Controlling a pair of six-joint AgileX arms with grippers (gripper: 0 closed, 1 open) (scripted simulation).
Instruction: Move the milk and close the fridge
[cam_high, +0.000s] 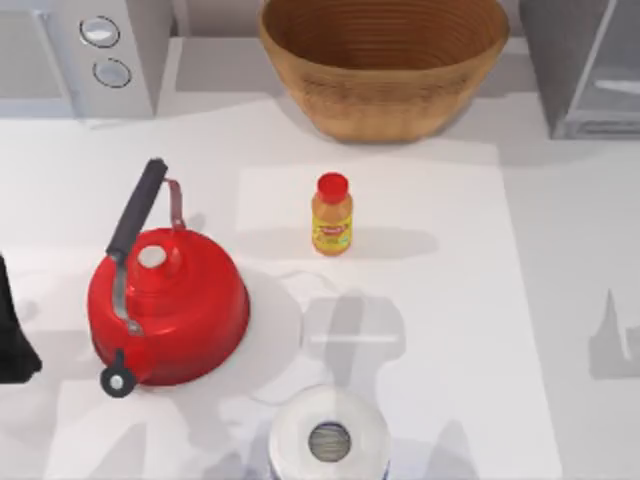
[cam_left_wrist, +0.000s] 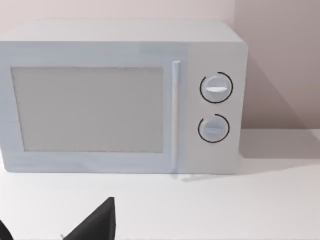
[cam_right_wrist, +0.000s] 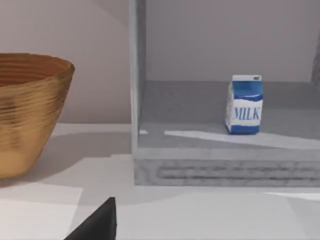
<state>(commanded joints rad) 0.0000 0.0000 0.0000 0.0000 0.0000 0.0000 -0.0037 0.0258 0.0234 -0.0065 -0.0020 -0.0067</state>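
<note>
Leftmost, the left arm sits parked at the table edge, while the milk stands upright inside the open fridge far right, straight ahead of the nearer right gripper, whose grip cannot be told.

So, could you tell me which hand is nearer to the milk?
Right. The right hand faces the open fridge, where the milk stands inside; the left hand sits at the table's left edge, facing the microwave, far across from it.
</note>
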